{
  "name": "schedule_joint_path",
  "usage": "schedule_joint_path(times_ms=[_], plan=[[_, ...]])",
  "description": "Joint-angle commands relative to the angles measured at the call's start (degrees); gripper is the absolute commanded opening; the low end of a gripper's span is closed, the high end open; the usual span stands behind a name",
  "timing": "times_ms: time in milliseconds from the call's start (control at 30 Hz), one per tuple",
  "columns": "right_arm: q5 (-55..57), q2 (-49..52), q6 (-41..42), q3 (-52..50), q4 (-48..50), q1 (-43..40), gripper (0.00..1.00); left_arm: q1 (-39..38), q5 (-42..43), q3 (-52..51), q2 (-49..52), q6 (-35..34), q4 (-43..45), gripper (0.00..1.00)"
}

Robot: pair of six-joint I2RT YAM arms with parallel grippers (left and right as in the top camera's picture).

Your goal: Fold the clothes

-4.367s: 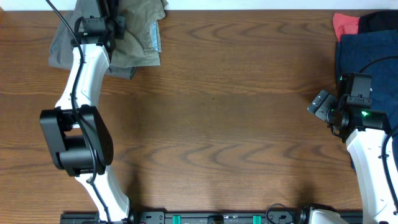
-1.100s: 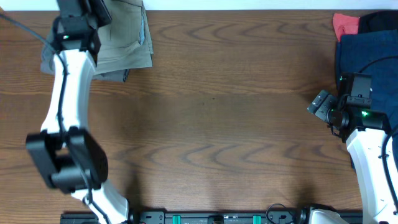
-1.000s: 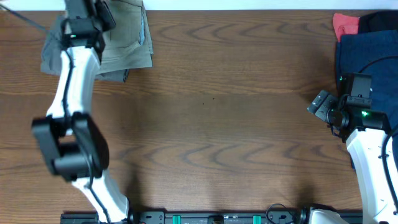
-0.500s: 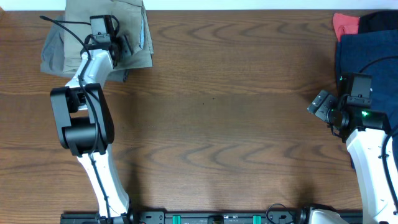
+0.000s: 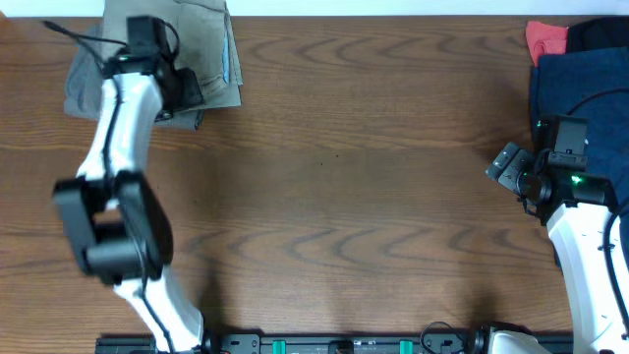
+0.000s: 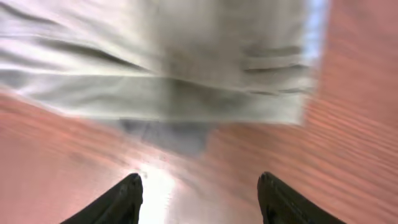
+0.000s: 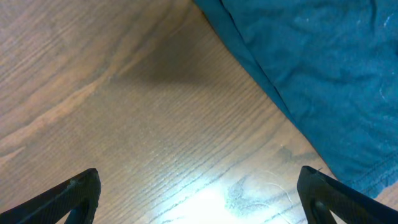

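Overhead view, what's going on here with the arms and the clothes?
The left gripper is open and empty over the bare table, right at the edge of the khaki shorts. The shorts lie folded at the far left corner on top of a darker grey garment. The left wrist picture is blurred. The right gripper hangs open and empty beside a navy garment. Nothing is being held.

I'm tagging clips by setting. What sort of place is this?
Probably a robot test bench for clothes folding: white robot arms mounted at a brown wood-grain table, pale khaki-green folded shorts and a navy blue garment at its far corners.
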Motion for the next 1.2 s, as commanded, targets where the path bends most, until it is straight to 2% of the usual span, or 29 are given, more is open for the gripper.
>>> schedule_joint_path(times_ms=[0,133,300,433,467,500,633,1167], plan=[[0.96,-0.09,-0.66,0.02,0.13,0.55,0.99,-0.24,8.59,0.44,-9.97,-0.74,-4.70,0.62],[0.96,-0.09,-0.66,0.02,0.13,0.55,0.99,-0.63,18.27,0.44,-18.84,-1.01,-14.82,0.69],[0.96,-0.09,-0.66,0.02,0.13,0.55,0.99,-3.65,19.28,0.44,-26.64,-0.98,-30.12,0.77],[0.96,-0.09,-0.66,0.02,0.13,0.55,0.99,-7.56,19.26,0.44,-29.88,-0.98,-38.71,0.77],[0.96,-0.09,-0.66,0.02,0.13,0.55,0.99,-8.50,19.26,0.44,-30.34,-1.01,-40.68,0.90],[0.96,-0.09,-0.66,0.02,0.13,0.55,0.99,-9.22,19.26,0.44,-30.67,-1.01,-42.66,0.98],[0.96,-0.09,-0.68,0.02,0.13,0.55,0.99,-11.13,19.23,0.44,-30.95,-0.98,-50.97,0.98],[0.96,-0.09,-0.66,0.02,0.13,0.55,0.99,-12.07,18.12,-0.59,-30.93,-0.94,-52.46,0.98]])
